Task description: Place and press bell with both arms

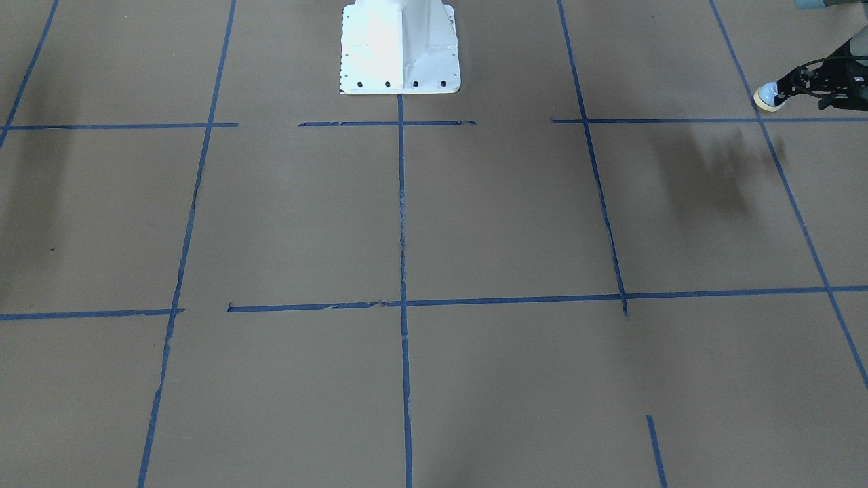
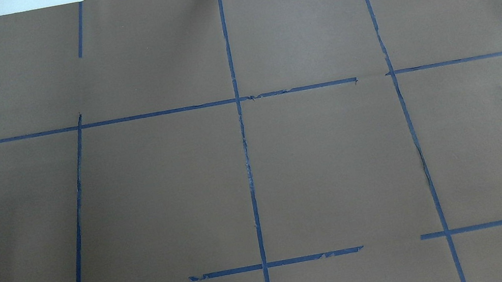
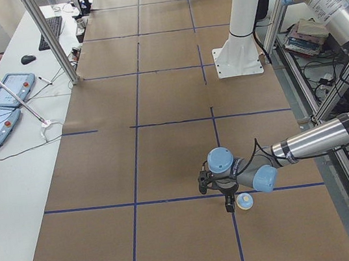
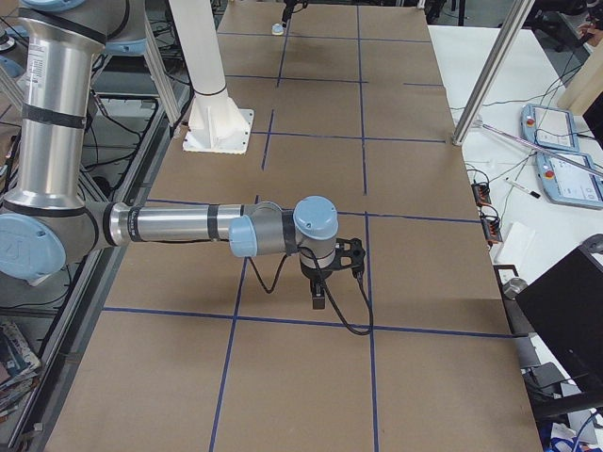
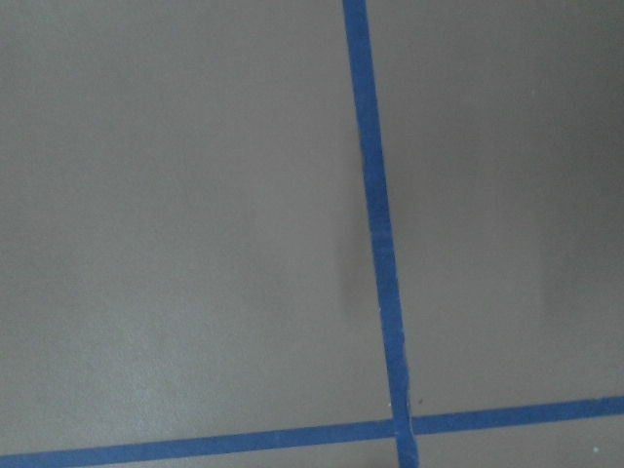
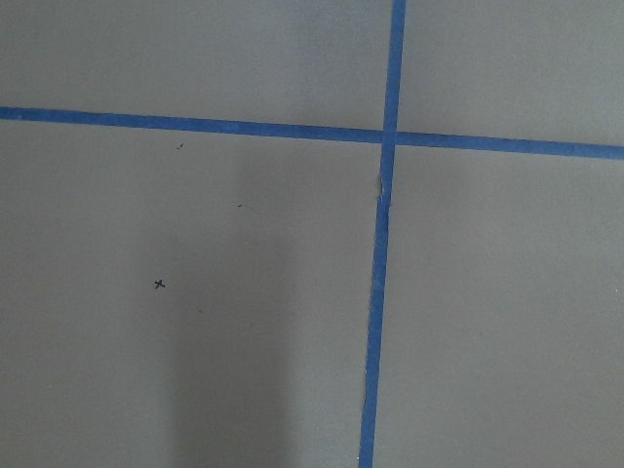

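1. The bell sits at the tip of the left gripper, which is open. It seems to rest on the table, near the end on the robot's left and toward the robot's edge.
2. The right gripper hangs near the opposite end. I cannot tell if it is parted or closed.
3. Left to do, I judge: press the button.
4. The dome faces roughly upward, slightly tilted. The bell is round, so its only axis runs from base to button, near vertical.

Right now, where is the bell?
In the front-facing view the bell is at the far right edge, at the tip of the left gripper, close to a blue tape crossing.
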Controlling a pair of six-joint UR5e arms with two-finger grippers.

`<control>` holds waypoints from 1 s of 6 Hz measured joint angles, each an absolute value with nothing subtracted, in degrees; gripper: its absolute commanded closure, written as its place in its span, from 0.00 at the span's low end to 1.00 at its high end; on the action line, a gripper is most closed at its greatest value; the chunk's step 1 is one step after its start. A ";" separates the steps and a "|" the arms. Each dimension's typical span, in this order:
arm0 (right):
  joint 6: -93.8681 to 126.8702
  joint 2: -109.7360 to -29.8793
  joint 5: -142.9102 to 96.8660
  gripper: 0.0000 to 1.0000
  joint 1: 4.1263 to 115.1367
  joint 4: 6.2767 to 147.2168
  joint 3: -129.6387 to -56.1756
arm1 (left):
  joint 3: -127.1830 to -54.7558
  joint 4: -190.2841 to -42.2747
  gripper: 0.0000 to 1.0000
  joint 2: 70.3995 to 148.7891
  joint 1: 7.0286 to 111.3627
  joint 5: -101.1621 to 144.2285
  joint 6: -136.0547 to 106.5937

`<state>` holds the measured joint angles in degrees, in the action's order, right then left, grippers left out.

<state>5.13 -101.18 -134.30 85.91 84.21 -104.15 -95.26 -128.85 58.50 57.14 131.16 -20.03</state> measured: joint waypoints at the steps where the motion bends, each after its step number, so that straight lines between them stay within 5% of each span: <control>1: 5.13 -101.63 -134.30 0.00 85.91 83.47 -104.18 | -94.74 -128.98 0.00 58.47 55.26 131.26 -20.04; 6: 4.63 -103.15 -134.30 0.00 85.95 82.54 -104.23 | -91.63 -128.96 0.00 58.50 48.79 131.28 -20.08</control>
